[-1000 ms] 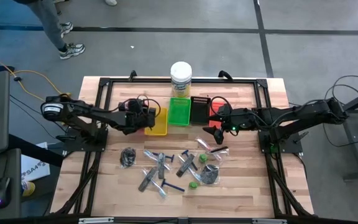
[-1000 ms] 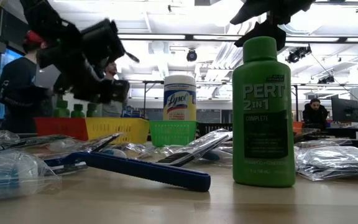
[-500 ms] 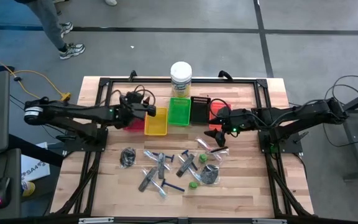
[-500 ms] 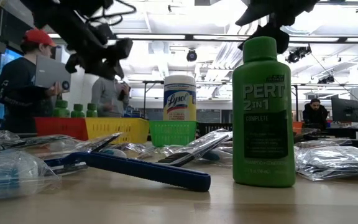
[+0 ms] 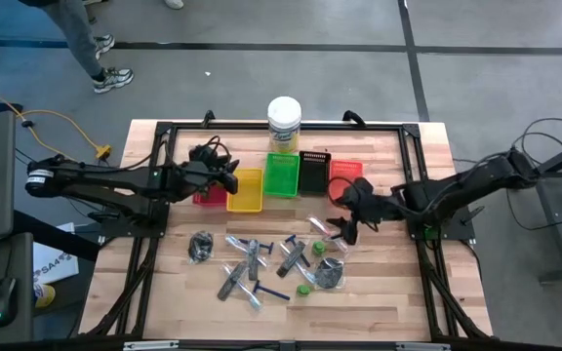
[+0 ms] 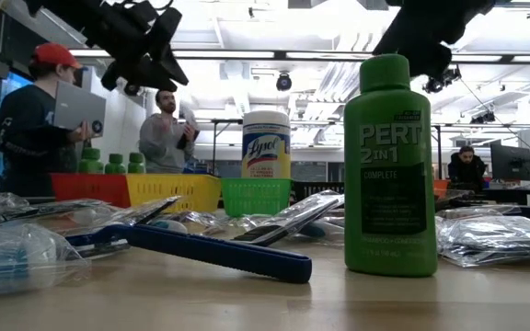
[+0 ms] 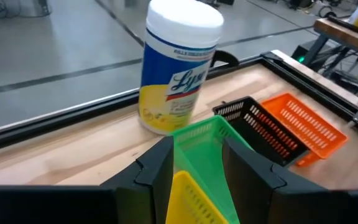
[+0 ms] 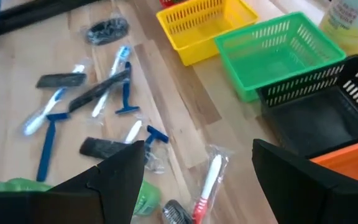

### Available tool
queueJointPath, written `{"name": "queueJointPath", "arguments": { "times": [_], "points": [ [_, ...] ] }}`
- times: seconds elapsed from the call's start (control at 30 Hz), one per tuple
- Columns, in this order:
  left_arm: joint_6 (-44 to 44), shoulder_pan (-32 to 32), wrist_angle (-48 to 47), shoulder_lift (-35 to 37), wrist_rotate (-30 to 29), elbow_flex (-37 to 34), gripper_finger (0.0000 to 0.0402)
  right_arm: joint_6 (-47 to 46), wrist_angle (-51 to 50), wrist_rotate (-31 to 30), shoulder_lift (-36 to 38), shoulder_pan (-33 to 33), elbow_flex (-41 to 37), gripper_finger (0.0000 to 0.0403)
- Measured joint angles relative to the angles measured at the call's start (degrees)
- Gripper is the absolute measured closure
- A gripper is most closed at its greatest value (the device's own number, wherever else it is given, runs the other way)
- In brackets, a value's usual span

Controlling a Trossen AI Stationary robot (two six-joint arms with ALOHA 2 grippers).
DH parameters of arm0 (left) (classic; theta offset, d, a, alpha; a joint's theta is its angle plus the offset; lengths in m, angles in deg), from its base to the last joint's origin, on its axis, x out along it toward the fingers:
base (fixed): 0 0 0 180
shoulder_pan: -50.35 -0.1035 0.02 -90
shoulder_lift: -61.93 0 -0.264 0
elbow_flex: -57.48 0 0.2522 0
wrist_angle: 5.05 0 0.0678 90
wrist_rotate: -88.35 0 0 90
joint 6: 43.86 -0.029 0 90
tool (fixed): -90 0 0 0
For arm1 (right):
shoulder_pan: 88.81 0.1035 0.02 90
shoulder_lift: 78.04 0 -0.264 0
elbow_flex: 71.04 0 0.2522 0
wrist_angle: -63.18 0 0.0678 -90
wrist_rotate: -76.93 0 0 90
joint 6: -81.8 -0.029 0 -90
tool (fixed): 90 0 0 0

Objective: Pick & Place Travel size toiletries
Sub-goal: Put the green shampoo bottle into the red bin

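The right gripper (image 5: 344, 226) holds its dark fingers (image 8: 114, 171) spread wide and empty, poised over a clear-sleeved red-handled toothbrush (image 8: 207, 182), seemingly lining up a pick. The other travel size toiletries (image 5: 261, 265), blue plastic razors, grey flat pieces and green shampoo bottles, lie scattered on the wooden slatted table (image 5: 398, 302), well apart from the row of small mesh plastic trays (image 5: 245, 191). The left gripper (image 5: 230, 179), fingers (image 7: 157, 174) partly apart with nothing between them, hovers over the trays, probably clear after a drop.
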Motion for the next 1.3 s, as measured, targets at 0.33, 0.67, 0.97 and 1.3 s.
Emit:
{"name": "queueJointPath", "arguments": {
  "times": [0.33,0.67,0.97,1.3],
  "points": [
    [0.1,0.9,0.1,0.1,0.5,0.0,0.027,-10.5,1.5,-7.4,-11.3,9.4,0.0,0.012],
    [0.0,0.9,0.0,0.1,3.4,0.0,0.027,-21.4,3.7,-10.9,-17.6,16.0,0.0,0.012],
    [-0.2,0.9,0.1,0.1,6.0,0.0,0.027,-27.0,6.6,-11.9,-26.2,20.2,0.0,0.012],
    [-0.4,0.9,0.1,0.1,7.7,0.0,0.027,-32.4,13.7,-18.4,-33.0,19.5,0.0,0.012]
  ]
}}
